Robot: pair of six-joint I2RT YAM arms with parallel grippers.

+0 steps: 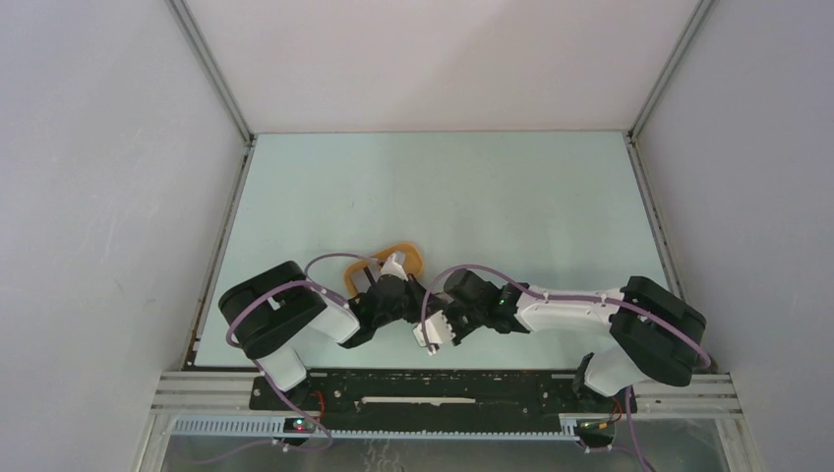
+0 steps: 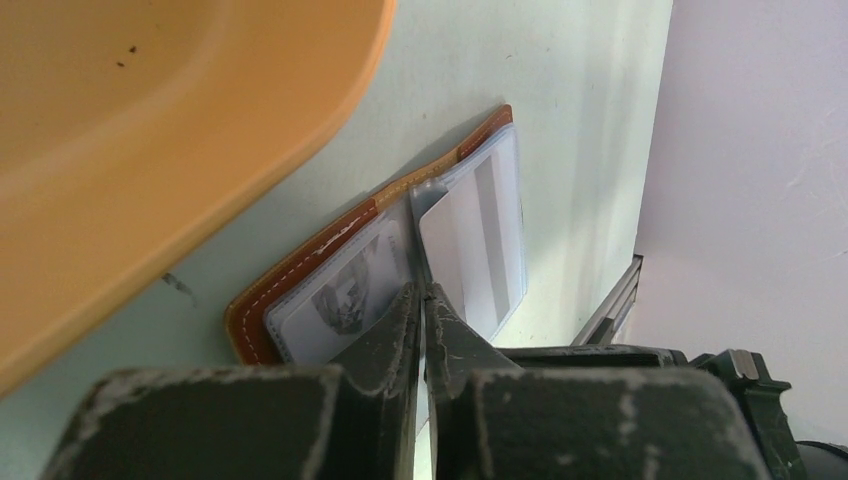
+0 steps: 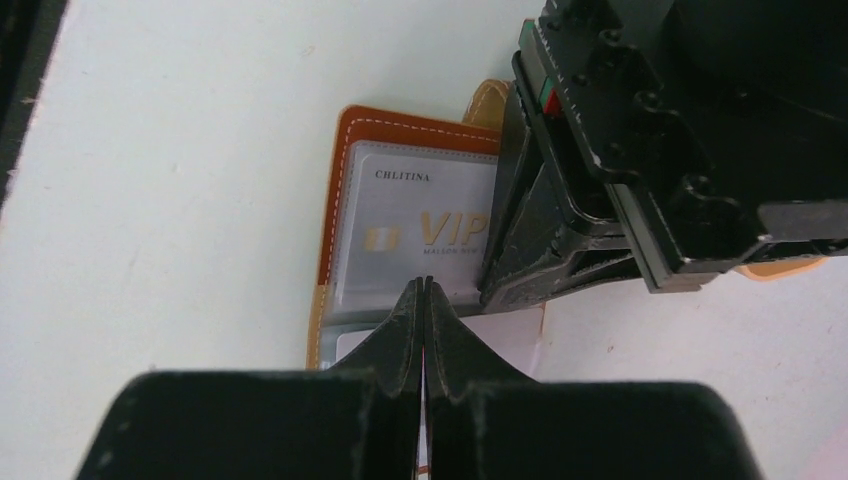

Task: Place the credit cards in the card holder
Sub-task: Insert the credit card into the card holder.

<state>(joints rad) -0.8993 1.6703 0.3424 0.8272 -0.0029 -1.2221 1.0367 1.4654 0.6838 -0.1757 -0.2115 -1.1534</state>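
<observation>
Lying open on the counter (image 1: 443, 197), card holder (image 2: 262, 300) directly ahead of both hands. VIP card (image 3: 420, 225) sleeved in one half; white striped card (image 2: 470, 250) at the other, long axis pointing away from left hand (image 2: 421, 300). Left hand nearly together at its edge, grip unclear. Right hand (image 3: 423, 295) pressed together, empty.

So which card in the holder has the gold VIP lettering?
The grey card in the brown-bordered sleeve of the card holder, printed CHLITINA with a gold chip; the white card beside it shows no lettering.
</observation>
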